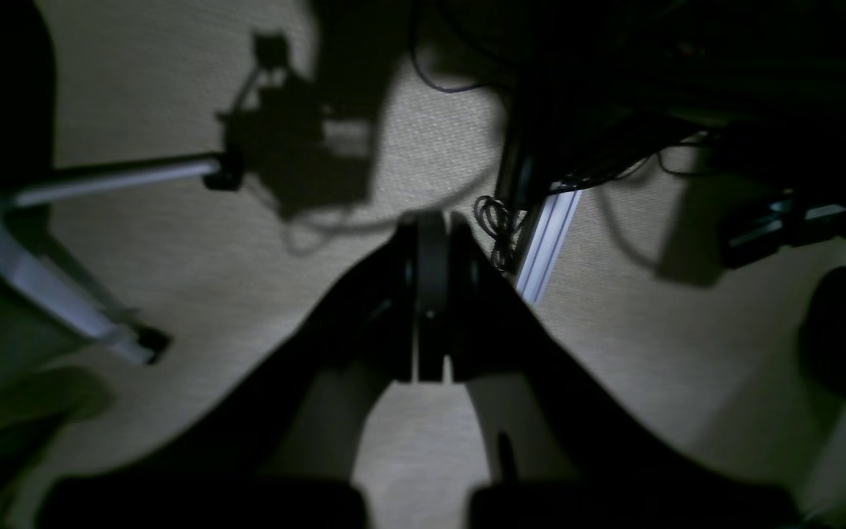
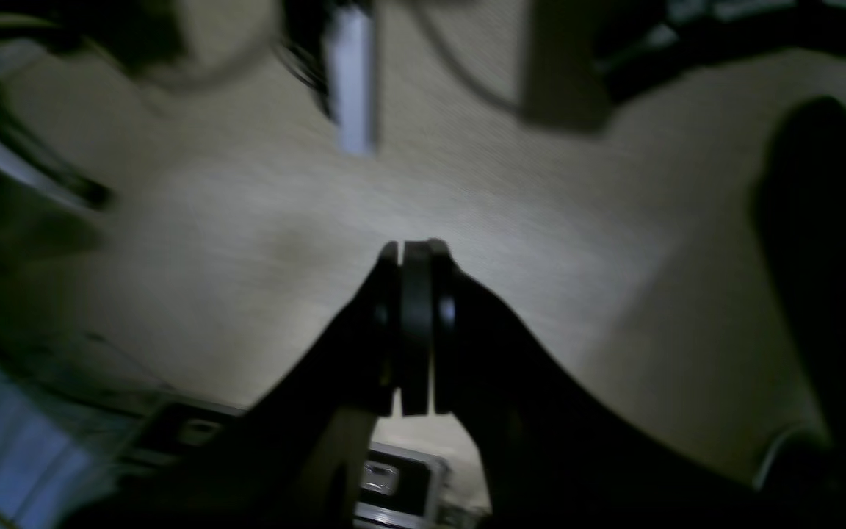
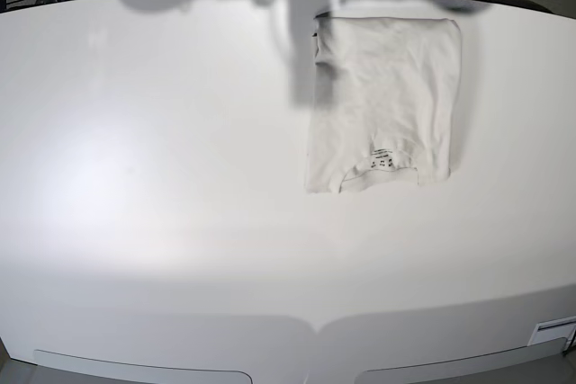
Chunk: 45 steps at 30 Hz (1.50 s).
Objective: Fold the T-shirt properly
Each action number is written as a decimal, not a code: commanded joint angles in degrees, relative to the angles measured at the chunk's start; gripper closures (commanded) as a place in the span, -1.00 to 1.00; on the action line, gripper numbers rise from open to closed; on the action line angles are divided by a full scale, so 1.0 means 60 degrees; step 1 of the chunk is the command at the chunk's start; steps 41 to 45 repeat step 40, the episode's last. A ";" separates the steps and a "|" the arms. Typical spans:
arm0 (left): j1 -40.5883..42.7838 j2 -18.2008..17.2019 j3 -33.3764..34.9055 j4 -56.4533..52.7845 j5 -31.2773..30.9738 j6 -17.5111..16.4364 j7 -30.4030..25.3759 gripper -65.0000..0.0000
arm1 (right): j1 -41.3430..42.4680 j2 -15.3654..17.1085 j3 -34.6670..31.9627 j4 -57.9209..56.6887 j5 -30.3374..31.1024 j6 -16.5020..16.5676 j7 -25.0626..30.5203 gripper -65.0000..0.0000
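I am looking down at the white table (image 3: 180, 222) from the base camera, and the T-shirt (image 3: 382, 101) is lying folded into a tall rectangle toward the far edge, right of the middle. Its neck opening is facing the near side, and the small label (image 3: 383, 158) with dark text is showing just inside the collar. The cloth is lying flat with a few soft wrinkles, and one thicker fold is running down its left side. No arm is showing over the table in this view.

From the left wrist camera I am seeing the left gripper (image 1: 430, 294) with its jaws pressed together and holding nothing, pointing at a pale carpeted floor (image 1: 173, 242). A metal bar (image 1: 549, 239) and some loose cables (image 1: 496, 228) are lying beyond it, all dim and blurred.

From the right wrist camera I am seeing the right gripper (image 2: 416, 330) with its jaws likewise pressed together on nothing, over the same pale floor (image 2: 540, 220), with another blurred metal bar (image 2: 353, 81) further off
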 commanded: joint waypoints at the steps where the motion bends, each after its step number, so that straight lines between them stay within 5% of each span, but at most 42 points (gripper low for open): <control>1: 0.0011 -0.0113 -0.0047 -0.0237 -0.0047 -0.0026 -0.0186 1.00 | 0.0080 0.0135 -0.0109 -0.0324 -0.0120 -0.0095 0.0222 1.00; 6: -0.1111 -0.0044 -0.0047 -0.1781 0.0670 0.0182 -0.0823 1.00 | 0.1355 0.0310 -0.0794 -0.2543 -0.0699 -0.0554 0.1147 1.00; 12: -0.2382 0.0248 -0.0047 -0.3257 0.1974 0.1541 -0.1392 1.00 | 0.2772 0.0273 -0.1705 -0.4812 -0.0892 -0.0812 0.2284 1.00; 25: -0.3891 0.1031 -0.0047 -0.4044 0.2029 0.2685 -0.1523 1.00 | 0.4721 -0.0324 -0.2914 -0.6921 -0.0852 -0.1931 0.3759 1.00; 45: -0.3971 0.1264 -0.0047 -0.4044 0.2025 0.2710 -0.1698 1.00 | 0.4903 -0.0514 -0.2914 -0.7042 -0.0863 -0.1934 0.3927 1.00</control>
